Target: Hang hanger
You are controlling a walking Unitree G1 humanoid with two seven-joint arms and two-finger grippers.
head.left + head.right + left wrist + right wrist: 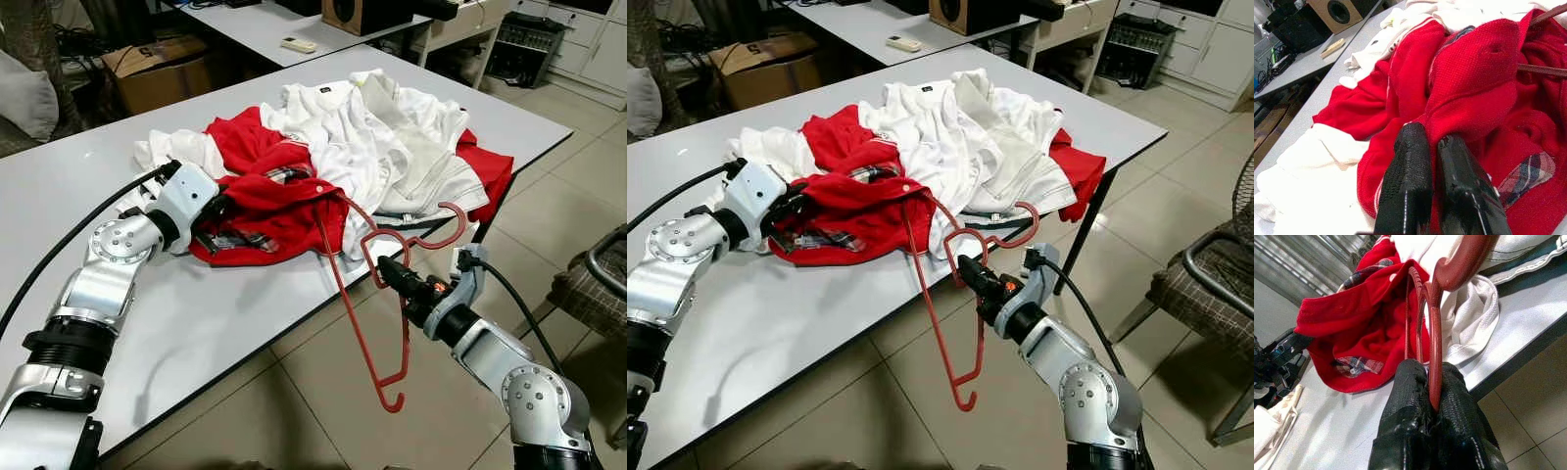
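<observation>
Where the white table (pixel 245 323) meets its front edge, the red hanger (pixel 338 279) hangs partly off the tabletop, one arm reaching up into the red shirt (pixel 265 211) and the other dropping toward the tiled floor (pixel 323 411), ending in a small upturned hook. The right gripper (pixel 380 262), just off the table edge, has its black fingers (pixel 1415 401) pressed together on the hanger's wire below the hook; the right wrist view shows the wire pinched between the pads, with the thick curved hook above. The left gripper (pixel 217 211) is held above the tabletop at the near-left side of the red shirt, and its fingers (pixel 1410 166) are nearly closed with red fabric pinched between them, as the left wrist view shows. The red shirt, with a plaid lining at its collar, rests atop a heap of white garments (pixel 382 127) spread across the table's middle. A cardboard box (pixel 157 69) stands beyond the table, and a second table (pixel 284 24) carries a speaker (pixel 358 12)
</observation>
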